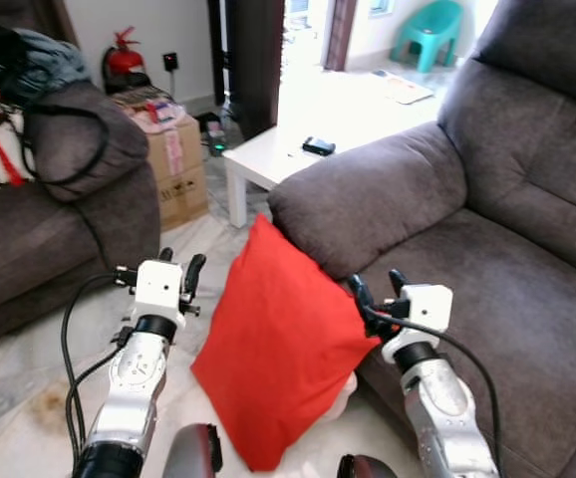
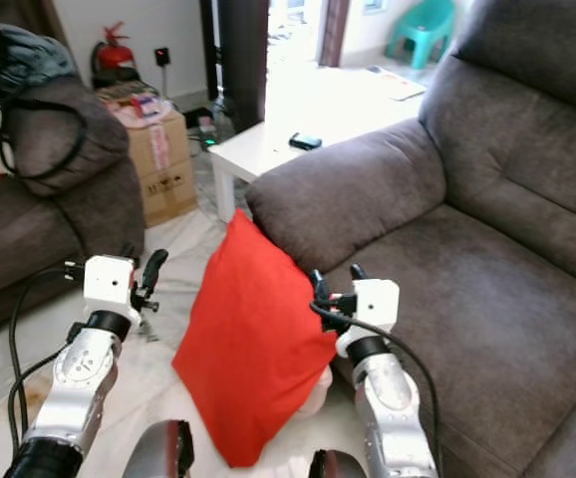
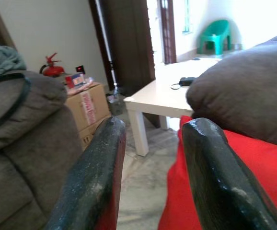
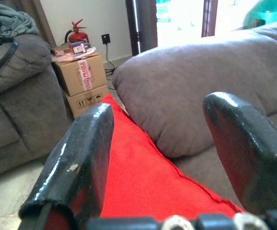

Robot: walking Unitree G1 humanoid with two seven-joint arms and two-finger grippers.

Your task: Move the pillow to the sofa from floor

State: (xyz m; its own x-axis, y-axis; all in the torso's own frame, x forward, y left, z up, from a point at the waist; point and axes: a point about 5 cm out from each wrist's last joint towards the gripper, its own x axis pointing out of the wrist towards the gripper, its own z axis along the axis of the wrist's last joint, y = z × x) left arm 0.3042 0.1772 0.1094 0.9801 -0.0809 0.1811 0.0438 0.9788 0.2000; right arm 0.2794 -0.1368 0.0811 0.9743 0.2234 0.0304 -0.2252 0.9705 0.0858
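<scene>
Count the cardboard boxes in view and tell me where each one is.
2. The cardboard boxes are stacked one on the other, on the floor between the left sofa and the white table. Others may be hidden behind the sofas.

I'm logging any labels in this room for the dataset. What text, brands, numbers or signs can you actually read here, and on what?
Red lettering on the tape strip of the cardboard box: too blurred to read.
Black handling marks on the lower box: symbols, not legible text.
Packets on top of the box: print too small.
Fire extinguisher: its label cannot be made out.
Nothing can be quoted.
</scene>
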